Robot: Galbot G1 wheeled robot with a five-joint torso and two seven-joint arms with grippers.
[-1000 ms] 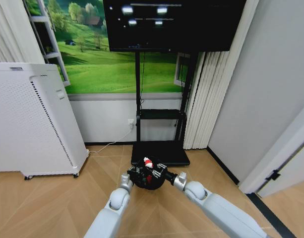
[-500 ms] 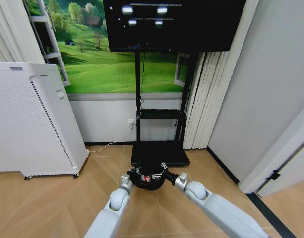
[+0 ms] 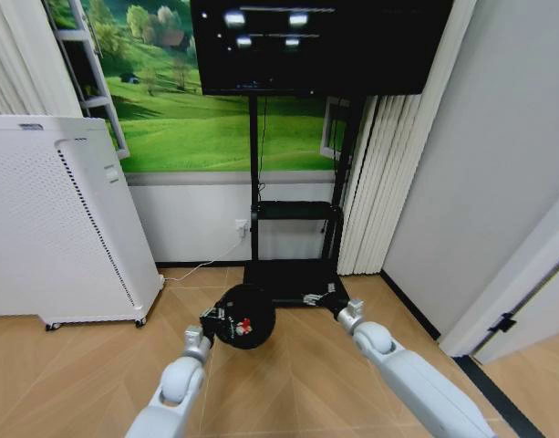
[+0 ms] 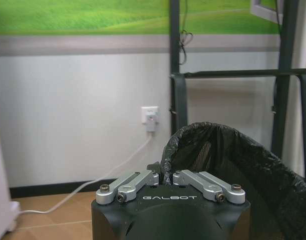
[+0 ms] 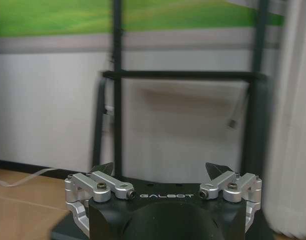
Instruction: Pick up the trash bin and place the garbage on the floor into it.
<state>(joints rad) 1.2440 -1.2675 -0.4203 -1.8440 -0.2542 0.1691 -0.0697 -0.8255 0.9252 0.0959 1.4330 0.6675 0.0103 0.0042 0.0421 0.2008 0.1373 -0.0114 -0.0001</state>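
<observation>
My arms have parted: left gripper [image 3: 212, 318] clamps the bin [image 3: 243, 316] rim, right gripper [image 3: 321, 297] hangs open. One-sided pinch could tip it, spilling the garbage [image 3: 246, 324].

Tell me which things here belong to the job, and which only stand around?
Job:
trash bin, held at its rim by the left tool
red garbage inside it
right tool, open, holding nothing

Standing around:
TV stand
white perforated cabinet
wall socket
</observation>
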